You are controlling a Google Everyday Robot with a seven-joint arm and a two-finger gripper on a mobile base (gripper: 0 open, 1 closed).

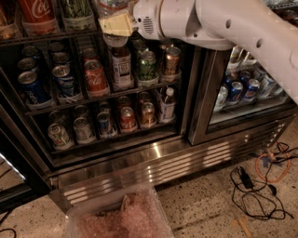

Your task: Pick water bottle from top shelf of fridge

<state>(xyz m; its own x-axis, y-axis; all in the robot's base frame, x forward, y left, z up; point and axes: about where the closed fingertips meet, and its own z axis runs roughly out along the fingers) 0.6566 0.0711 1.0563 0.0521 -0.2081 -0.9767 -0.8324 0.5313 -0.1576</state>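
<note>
I have the water bottle at the top middle of my view, standing with its long axis close to vertical at the front edge of the top shelf of the fridge. Its upper end runs out past the top of the frame, so I cannot see the cap. Its clear ribbed lower end shows just below the gripper, about level with the shelf's thin front rail. The jaws are closed on the bottle's lower part, with the pale yellow near pad lying flat across its front; the far finger is hidden behind the bottle. My white arm comes in from the right edge, runs leftward and slightly upward across the top of the picture, and ends in a rounded wrist just right of the bottle, so the gripper reaches it sideways. To the bottle's left on the same shelf stand a red cola bottle and a green-labelled one. Directly beneath, on the next rack, sits a brown-liquid bottle among cans. On the floor in front lie a clear plastic bin and a tangle of cables
</note>
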